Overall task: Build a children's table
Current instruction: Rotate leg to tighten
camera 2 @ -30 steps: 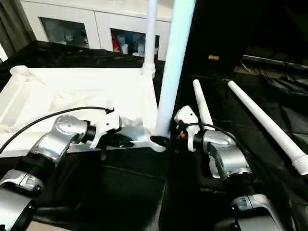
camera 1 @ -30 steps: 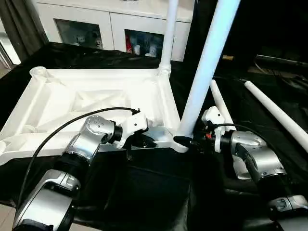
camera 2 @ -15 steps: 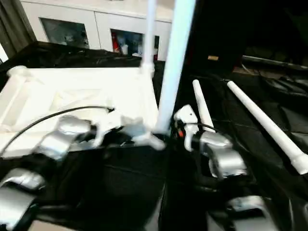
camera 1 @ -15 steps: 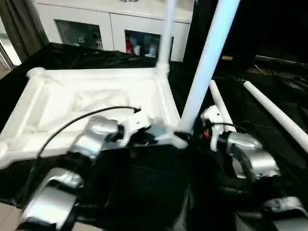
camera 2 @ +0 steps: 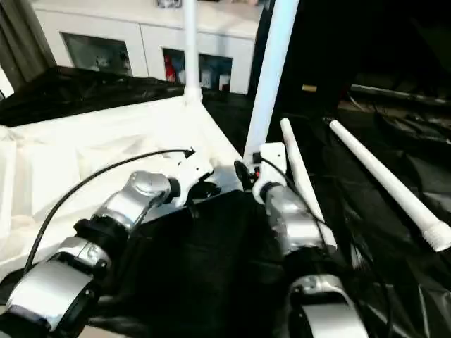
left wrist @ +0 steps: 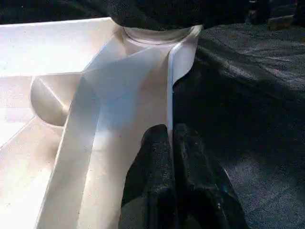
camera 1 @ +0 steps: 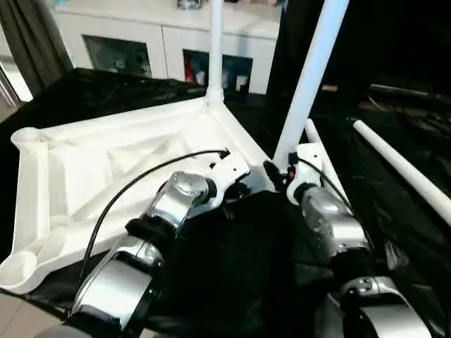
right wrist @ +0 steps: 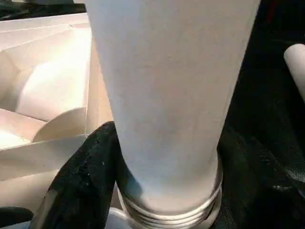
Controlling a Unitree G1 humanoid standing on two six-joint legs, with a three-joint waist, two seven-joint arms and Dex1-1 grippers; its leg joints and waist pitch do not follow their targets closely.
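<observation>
The children's table lies upside down: a white tabletop (camera 1: pixel 106 162) with a raised rim. One white leg (camera 1: pixel 215 42) stands in its far corner socket. Another leg (camera 1: pixel 313 70) stands in the corner nearest my grippers. My left gripper (camera 1: pixel 236 189) is shut on the tabletop's thin rim (left wrist: pixel 119 95), close to that corner. My right gripper (camera 1: pixel 278 172) is shut on the foot of the near leg (right wrist: pixel 167 86), a black finger (right wrist: pixel 86 176) pressed against each side just above the socket. Two loose legs (camera 1: pixel 402 165) (camera 2: pixel 299 169) lie on the cloth to the right.
The tabletop rests on a large work table draped in black cloth (camera 1: pixel 232 267). A white cupboard (camera 1: pixel 141 42) with glass doors stands behind it. Dark cables (camera 1: pixel 416 120) lie at the far right, and a curtain (camera 1: pixel 28 42) hangs at the left.
The tabletop has turned on the cloth: the corner with the near leg swung away from me, the far left corner came nearer. Both grippers stayed on it. The view barely shifted.
</observation>
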